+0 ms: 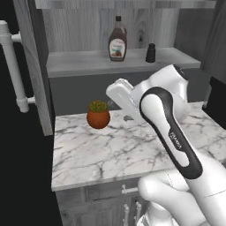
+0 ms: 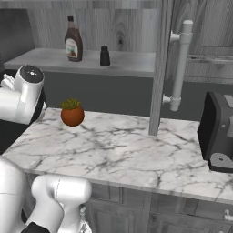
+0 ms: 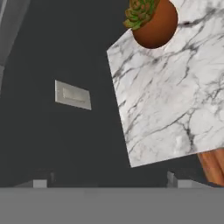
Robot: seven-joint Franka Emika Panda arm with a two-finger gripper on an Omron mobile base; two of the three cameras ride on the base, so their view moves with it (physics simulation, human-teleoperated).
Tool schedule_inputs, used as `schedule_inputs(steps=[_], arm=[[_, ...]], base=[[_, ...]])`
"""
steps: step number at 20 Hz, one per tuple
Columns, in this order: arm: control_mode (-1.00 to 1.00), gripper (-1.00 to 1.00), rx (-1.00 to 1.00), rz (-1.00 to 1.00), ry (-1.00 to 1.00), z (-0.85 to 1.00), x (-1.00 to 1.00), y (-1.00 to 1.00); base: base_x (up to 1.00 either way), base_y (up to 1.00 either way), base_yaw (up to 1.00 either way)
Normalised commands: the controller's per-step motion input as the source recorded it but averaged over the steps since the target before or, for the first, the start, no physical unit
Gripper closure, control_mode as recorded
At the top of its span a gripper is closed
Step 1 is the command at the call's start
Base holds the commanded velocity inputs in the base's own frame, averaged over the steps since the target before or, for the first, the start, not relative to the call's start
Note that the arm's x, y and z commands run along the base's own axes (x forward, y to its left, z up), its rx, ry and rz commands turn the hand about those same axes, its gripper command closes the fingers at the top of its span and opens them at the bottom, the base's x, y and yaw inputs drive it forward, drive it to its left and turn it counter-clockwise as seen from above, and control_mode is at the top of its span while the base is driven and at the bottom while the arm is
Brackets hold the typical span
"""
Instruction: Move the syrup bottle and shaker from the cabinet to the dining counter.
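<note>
While both task items stand on the cabinet (image 1: pixel 31 66) shelf, we judge the job barely begun: nothing has been lifted and nothing carried to the dining counter. The bottle (image 1: pixel 118 39) stands upright near the top centre of the left base view, and at the upper left of the right base view (image 2: pixel 73 40). The shaker (image 1: pixel 150 53) sits just to its right on the same shelf, apart from it, also upright (image 2: pixel 104 56). The cabinet door hangs open at the left edge of the left base view, its bar handle (image 1: pixel 13 66) showing white.

Below the shelf lies a short marble worktop (image 1: pixel 110 150) with a plant pot (image 1: pixel 98 114) near its back left corner. We take this to be the nearer worktop, not the counter the items are bound for.

The arm's bulk fills the lower right of the left base view, with the hand pointing toward the worktop. In the hand view the two fingertips (image 3: pixel 40 183) show at the bottom, far apart, with nothing between them and touching nothing. That view looks across the worktop's edge, the pot (image 3: pixel 153 22) at its top. Both pickups and both deliveries remain.
</note>
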Motion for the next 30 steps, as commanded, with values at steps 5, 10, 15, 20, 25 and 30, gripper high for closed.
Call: schedule_inputs(steps=[5, 10, 15, 20, 25, 30], arm=[[-1.0, -1.0, -0.4, -0.11, -0.16, -0.19, -0.05, -0.86], [-1.0, -1.0, -0.36, -0.03, -0.16, -0.09, -0.11, -0.74], [-1.0, -1.0, -0.22, 0.0, -0.24, -0.01, -0.34, -0.64], [-1.0, -1.0, -0.03, 0.0, -0.17, 0.34, -0.31, -0.32], [-1.0, -1.0, -0.01, 0.0, -0.12, 0.48, -0.19, -0.13], [-1.0, -1.0, -0.01, -0.01, -0.02, 0.55, -0.04, -0.16]], base=[[0.0, 0.0, 0.0], [0.0, 0.0, 0.0], [0.0, 0.0, 0.0], [0.0, 0.0, 0.0], [0.0, 0.0, 0.0], [0.0, 0.0, 0.0]])
